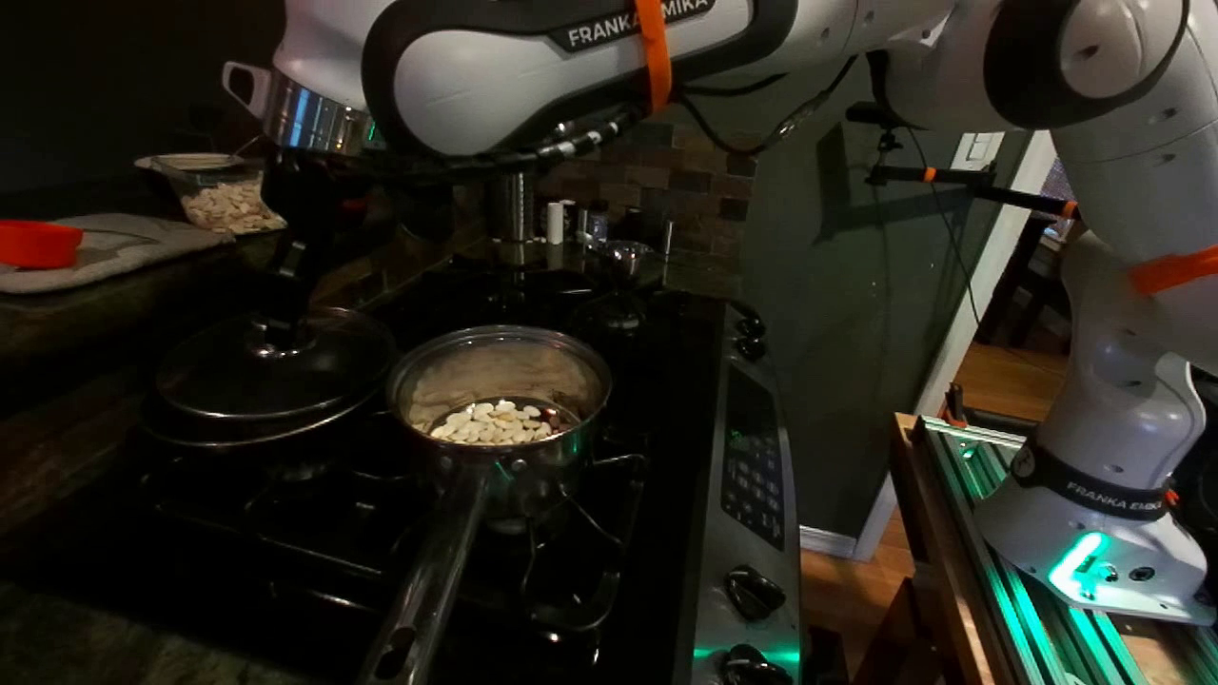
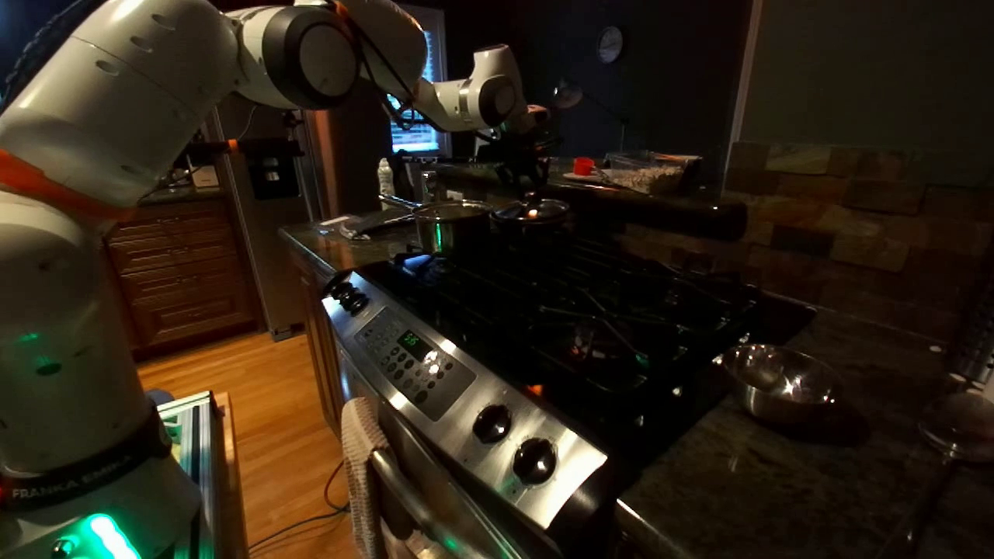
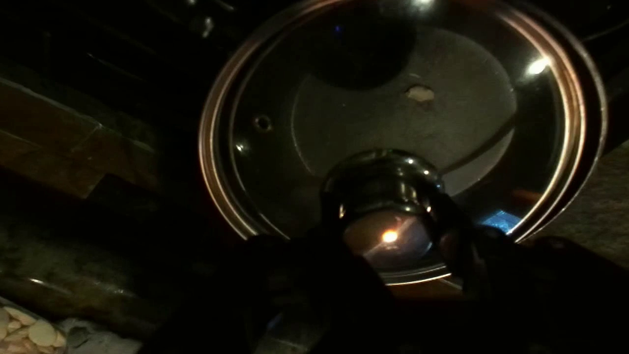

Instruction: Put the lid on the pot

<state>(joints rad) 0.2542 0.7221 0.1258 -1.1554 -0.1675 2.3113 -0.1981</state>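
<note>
A dark stovetop (image 2: 536, 318) stretches below me in dim light. My gripper (image 3: 385, 204) grasps the lid (image 1: 224, 376) by its central knob (image 3: 388, 238), presumably so it settles level, and just beneath my grip it lies over the pot (image 1: 233, 442); whether the two touch, I cannot tell.

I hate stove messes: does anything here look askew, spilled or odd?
The lid looks slightly off-centre over the dark pan: in the wrist view, the pan's rim shows beyond it on the right. The gripper is at its knob, so it may not be seated yet. No spill stands out on the dark stovetop.
</note>
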